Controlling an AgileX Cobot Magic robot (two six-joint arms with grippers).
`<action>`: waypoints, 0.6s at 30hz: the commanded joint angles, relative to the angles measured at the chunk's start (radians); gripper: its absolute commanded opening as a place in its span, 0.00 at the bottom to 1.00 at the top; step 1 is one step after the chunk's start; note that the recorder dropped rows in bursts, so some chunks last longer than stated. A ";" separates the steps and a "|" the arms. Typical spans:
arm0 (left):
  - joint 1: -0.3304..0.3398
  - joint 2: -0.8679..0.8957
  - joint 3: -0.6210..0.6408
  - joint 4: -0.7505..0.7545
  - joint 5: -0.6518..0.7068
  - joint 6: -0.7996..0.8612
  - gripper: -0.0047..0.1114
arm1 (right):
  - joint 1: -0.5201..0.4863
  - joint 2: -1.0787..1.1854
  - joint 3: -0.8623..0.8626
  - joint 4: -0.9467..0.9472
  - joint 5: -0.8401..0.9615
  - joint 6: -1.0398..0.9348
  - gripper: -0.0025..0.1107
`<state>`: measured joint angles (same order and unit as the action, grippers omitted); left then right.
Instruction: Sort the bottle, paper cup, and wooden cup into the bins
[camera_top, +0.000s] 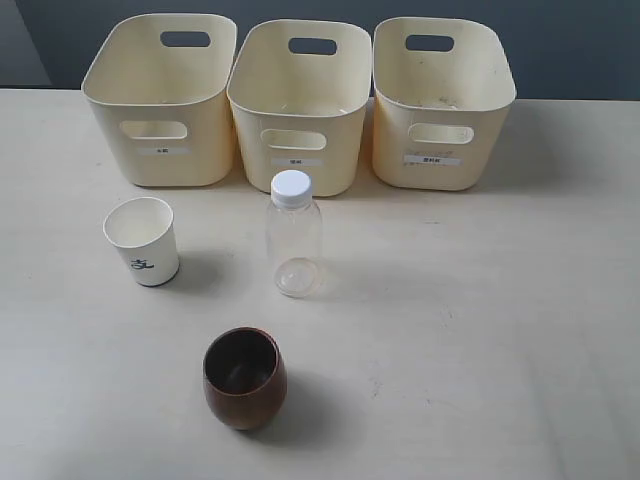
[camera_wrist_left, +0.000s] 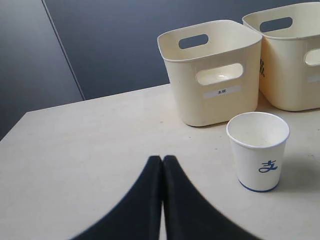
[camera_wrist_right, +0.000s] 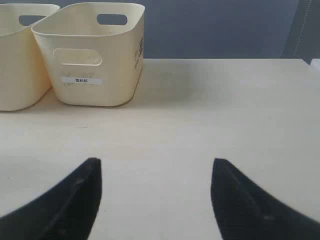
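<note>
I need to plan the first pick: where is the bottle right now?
In the exterior view the bottle stands upright near the table's middle, just in front of the centre bin, with the paper cup to its left and the wooden cup nearer the camera.

Right gripper (camera_wrist_right: 156, 172) spread wide, its two dark fingers (camera_wrist_right: 75, 200) well apart with only bare pale table (camera_wrist_right: 210, 105) between them, touching nothing. Beyond, a cream bin (camera_wrist_right: 95, 55) standing upright on the table, oval handle cutout near its rim, a shallow recessed grip and a small label on its front, dark print down one side. Just beside it, a second bin (camera_wrist_right: 17, 60), cut off at the frame edge, against a dark grey wall (camera_wrist_right: 215, 27).
</note>
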<state>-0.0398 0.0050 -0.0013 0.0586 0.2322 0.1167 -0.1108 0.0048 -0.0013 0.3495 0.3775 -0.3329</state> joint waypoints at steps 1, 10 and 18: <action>-0.003 -0.005 0.001 0.008 -0.007 -0.002 0.04 | -0.005 -0.005 0.001 0.000 -0.007 0.000 0.56; -0.003 -0.005 0.001 0.008 -0.007 -0.002 0.04 | -0.005 -0.005 0.001 -0.008 -0.007 0.000 0.56; -0.003 -0.005 0.001 0.008 -0.007 -0.002 0.04 | -0.005 -0.005 0.001 -0.008 -0.007 0.000 0.56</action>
<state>-0.0398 0.0050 -0.0013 0.0586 0.2322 0.1167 -0.1108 0.0048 -0.0013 0.3472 0.3775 -0.3329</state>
